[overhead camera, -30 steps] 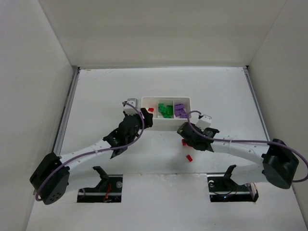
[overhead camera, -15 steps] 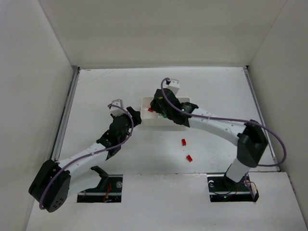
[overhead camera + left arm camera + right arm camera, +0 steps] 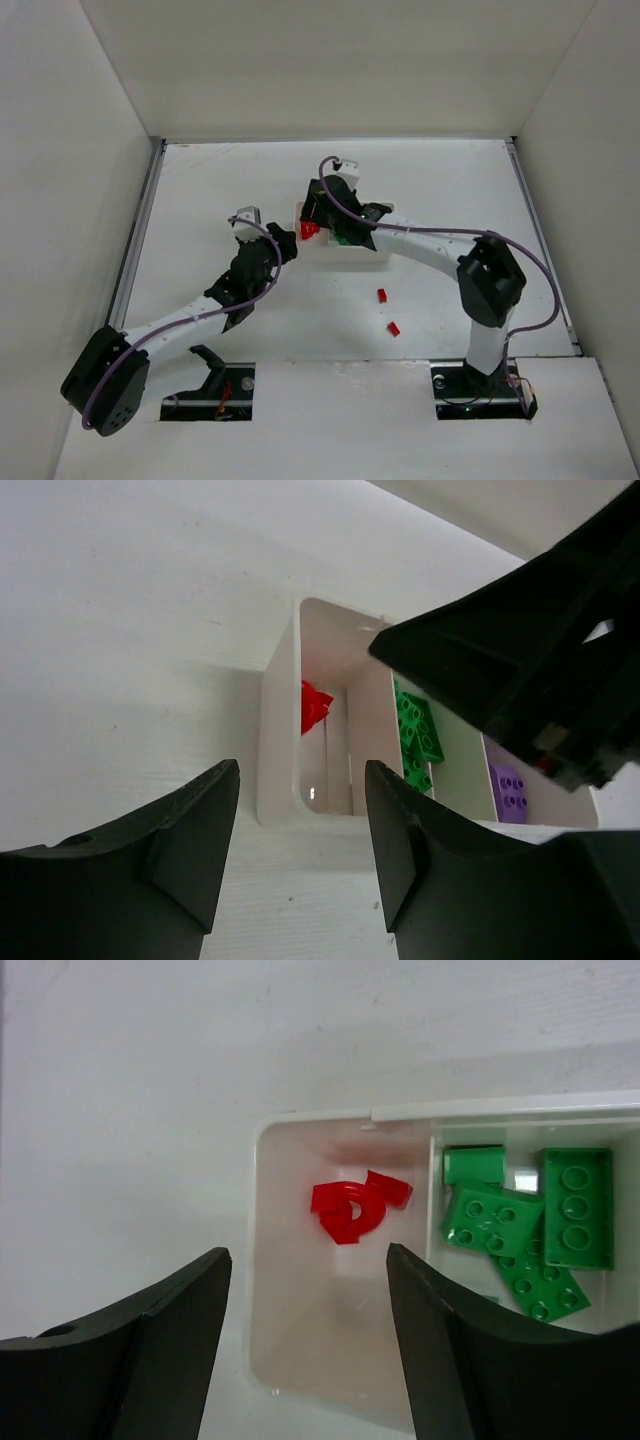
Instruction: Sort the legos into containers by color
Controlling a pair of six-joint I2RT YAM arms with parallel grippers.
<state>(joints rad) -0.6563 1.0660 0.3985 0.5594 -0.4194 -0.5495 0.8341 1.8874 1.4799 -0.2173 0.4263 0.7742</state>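
The white three-compartment tray (image 3: 372, 258) sits mid-table, largely under my right arm. In the right wrist view its left compartment (image 3: 300, 1360) holds red legos (image 3: 355, 1208) and the middle one holds green legos (image 3: 520, 1225). My right gripper (image 3: 308, 1300) is open and empty above the left compartment; it also shows in the top view (image 3: 312, 215). My left gripper (image 3: 300, 810) is open and empty above the table just left of the tray (image 3: 280, 730). From there I see the red legos (image 3: 315, 705), green legos (image 3: 415, 730) and a purple lego (image 3: 507, 790). Two red legos (image 3: 382, 295) (image 3: 393, 328) lie loose on the table.
My right arm (image 3: 430, 245) stretches across the tray from the right and hides its middle and right compartments in the top view. It also fills the upper right of the left wrist view (image 3: 540, 670). White walls close in the table on three sides.
My right arm swung from the table near the loose red legos up over the tray's left compartment, where more red now shows. My left gripper drew back slightly to the left.
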